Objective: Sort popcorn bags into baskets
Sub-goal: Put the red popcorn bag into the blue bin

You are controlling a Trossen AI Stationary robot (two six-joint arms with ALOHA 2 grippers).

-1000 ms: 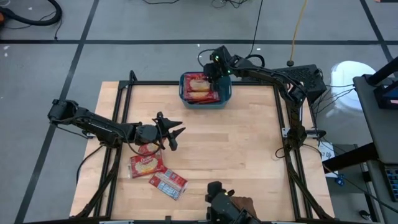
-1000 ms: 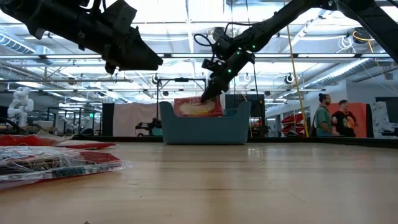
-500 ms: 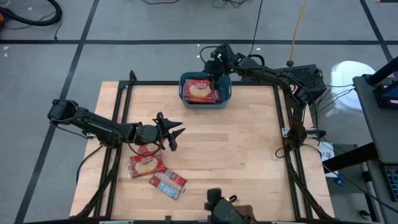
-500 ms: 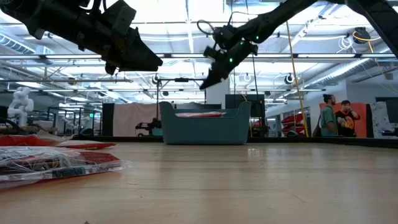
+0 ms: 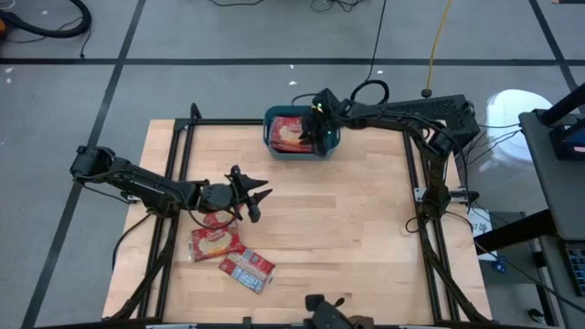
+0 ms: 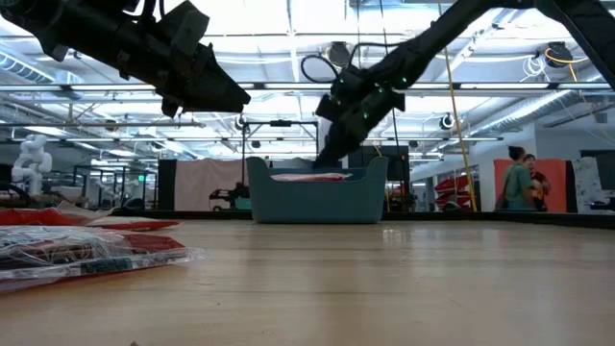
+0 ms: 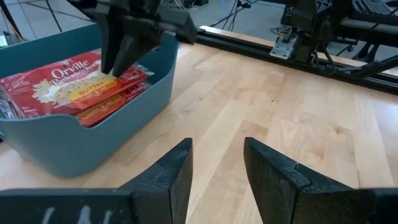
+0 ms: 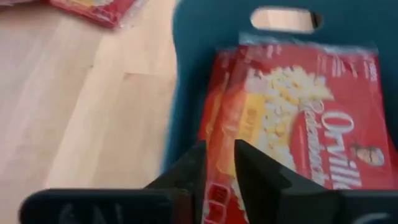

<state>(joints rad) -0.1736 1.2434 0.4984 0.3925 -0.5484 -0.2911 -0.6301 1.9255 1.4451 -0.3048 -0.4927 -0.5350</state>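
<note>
High view puts the teal basket [image 5: 334,142] at the far edge of the table, already holding red popcorn bags [image 5: 291,133] stacked flat inside it, while several more bags [image 5: 216,243] lie close together on the near-left boards, one of them [image 5: 248,270] showing its pale back. So part of the sorting looks done, and that near-left cluster remains to be carried over. The right gripper [image 5: 320,128] sits low over the basket's right side, its fingers narrowed to a slim gap; the right wrist view looks past those fingers [image 8: 258,171] straight down at the top bag's edge, but whether they pinch it or merely hover at it cannot be told. The left gripper [image 5: 256,196] hangs above the table just beside the loose bags, its fingers [image 7: 177,171] parted about halfway and holding nothing. What the overhead camera hides, the left wrist view supplies: the bags in the basket lie layered, label up, with the right gripper's fingers reaching in among them. The low view adds only that the stack sits below the basket's rim [image 6: 317,177].
</note>
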